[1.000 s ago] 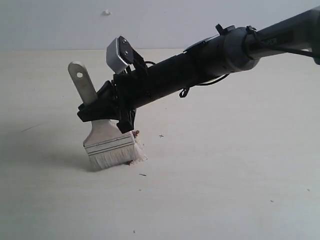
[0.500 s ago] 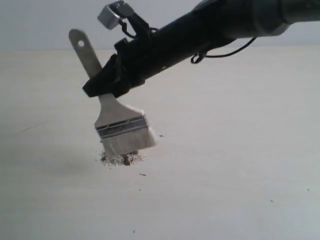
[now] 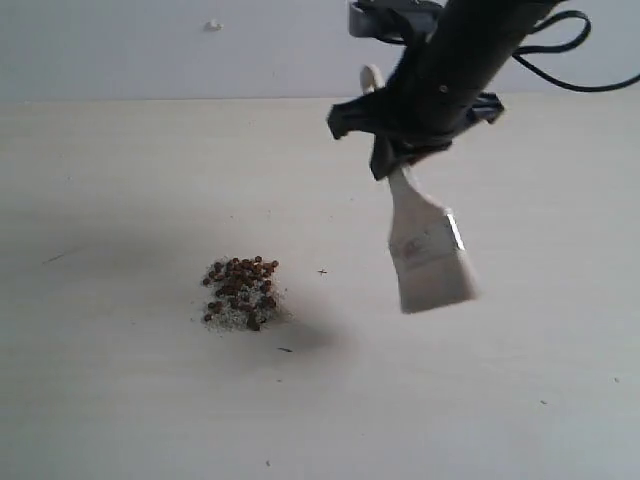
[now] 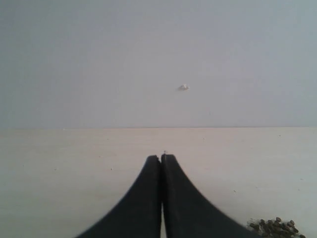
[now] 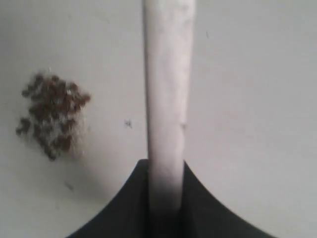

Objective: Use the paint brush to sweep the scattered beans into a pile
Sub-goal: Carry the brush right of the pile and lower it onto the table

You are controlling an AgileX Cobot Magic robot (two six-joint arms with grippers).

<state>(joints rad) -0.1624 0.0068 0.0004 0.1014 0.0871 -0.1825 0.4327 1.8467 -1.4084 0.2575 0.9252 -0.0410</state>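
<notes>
The beans (image 3: pixel 246 272) lie gathered in one small pile (image 3: pixel 240 294) mixed with pale grit, on the left of the table (image 3: pixel 520 400) and about midway between its near and far edges. The right gripper (image 3: pixel 402 158) pinches the handle of the paint brush (image 3: pixel 428 250), whose bristles point down and hang in the air well to the right of the pile, touching neither it nor the table. The right wrist view shows the handle (image 5: pixel 166 89) clamped between the dark jaws, with the pile (image 5: pixel 52 115) off to one side. The left gripper (image 4: pixel 161 158) has its fingers pressed together on nothing and is held back out of the exterior view, with the pile ahead and off to its right. The gathering looks about finished, so the main care now is not to undo it. Any further stroke should start outside the few dark specks (image 3: pixel 285 349) just near and right of the heap, though I cannot tell if they are beans. It should run lightly toward the heap with the bristles barely bent, so they do not flick beans outward. If the brush is put down, it should land well apart from the pile, lowered straight without swinging across it.
</notes>
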